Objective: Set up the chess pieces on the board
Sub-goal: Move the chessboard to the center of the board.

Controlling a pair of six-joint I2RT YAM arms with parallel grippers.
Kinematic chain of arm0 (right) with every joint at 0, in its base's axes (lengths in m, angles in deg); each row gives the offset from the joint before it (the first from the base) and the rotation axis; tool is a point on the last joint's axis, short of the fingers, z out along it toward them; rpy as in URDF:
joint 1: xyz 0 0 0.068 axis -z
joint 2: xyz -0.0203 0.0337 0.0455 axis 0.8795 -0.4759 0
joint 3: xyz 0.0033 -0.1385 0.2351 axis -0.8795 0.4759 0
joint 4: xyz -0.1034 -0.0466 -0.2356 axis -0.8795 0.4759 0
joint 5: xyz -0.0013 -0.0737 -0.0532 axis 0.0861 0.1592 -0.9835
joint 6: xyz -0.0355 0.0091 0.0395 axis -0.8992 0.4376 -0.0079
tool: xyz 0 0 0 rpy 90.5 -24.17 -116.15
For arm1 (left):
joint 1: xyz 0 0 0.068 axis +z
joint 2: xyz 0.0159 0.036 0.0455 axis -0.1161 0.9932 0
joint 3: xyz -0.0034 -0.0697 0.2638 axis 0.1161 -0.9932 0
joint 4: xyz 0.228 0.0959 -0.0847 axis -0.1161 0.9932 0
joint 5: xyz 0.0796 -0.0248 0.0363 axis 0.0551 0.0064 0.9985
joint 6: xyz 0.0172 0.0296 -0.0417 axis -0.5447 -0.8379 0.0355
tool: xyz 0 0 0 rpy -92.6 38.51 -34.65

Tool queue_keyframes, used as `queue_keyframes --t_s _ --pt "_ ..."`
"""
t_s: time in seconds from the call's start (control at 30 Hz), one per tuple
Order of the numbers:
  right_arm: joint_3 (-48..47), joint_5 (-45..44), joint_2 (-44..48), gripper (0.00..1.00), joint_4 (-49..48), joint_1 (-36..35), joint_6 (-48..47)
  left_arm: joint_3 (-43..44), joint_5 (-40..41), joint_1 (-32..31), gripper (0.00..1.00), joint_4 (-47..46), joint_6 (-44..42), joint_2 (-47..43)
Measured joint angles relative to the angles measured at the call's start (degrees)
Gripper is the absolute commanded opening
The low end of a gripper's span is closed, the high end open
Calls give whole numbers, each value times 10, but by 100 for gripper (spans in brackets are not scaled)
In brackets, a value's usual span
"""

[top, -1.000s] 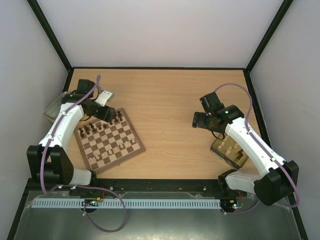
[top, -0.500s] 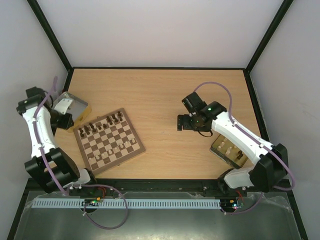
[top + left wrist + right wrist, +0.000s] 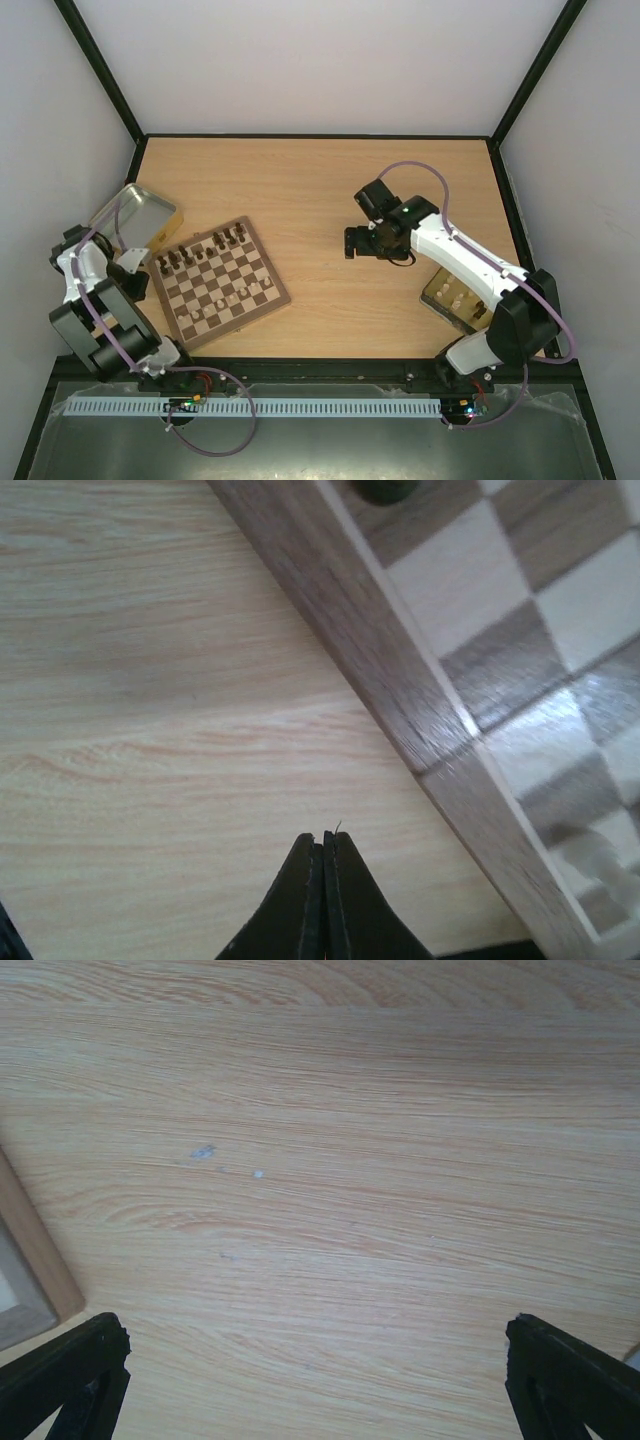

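The board [image 3: 222, 280] lies at the left of the table, turned at an angle. Dark chess pieces [image 3: 200, 250] stand along its far rows and a few pale ones [image 3: 228, 298] nearer the middle. My left gripper [image 3: 140, 272] is drawn back beside the board's left corner. In the left wrist view its fingers [image 3: 323, 848] are pressed together with nothing between them, over bare table next to the board's border [image 3: 380, 670]; one dark piece [image 3: 380, 488] shows at the top edge. My right gripper [image 3: 355, 243] hangs open over bare wood mid-table, its fingertips [image 3: 65, 1375] far apart and empty.
A metal tin [image 3: 135, 212] sits behind the board at the far left. A shallow tray [image 3: 460, 300] with several pale pieces rests at the right, under the right arm. The board's edge [image 3: 30, 1250] shows at the left of the right wrist view.
The left arm has pulled back from the board's far corner to the left and its gripper has shut, empty. The right arm has swung left from near its tray towards mid-table, still open.
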Motion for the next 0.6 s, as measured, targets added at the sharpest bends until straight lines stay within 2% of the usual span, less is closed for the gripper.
queue_keyframes --t_s 0.4,0.6 --pt "31 27 32 98 -21 0 41 -17 56 -32 2 -179 65 143" --pt "38 23 53 98 -24 0 55 4 75 -79 2 -220 101 174"
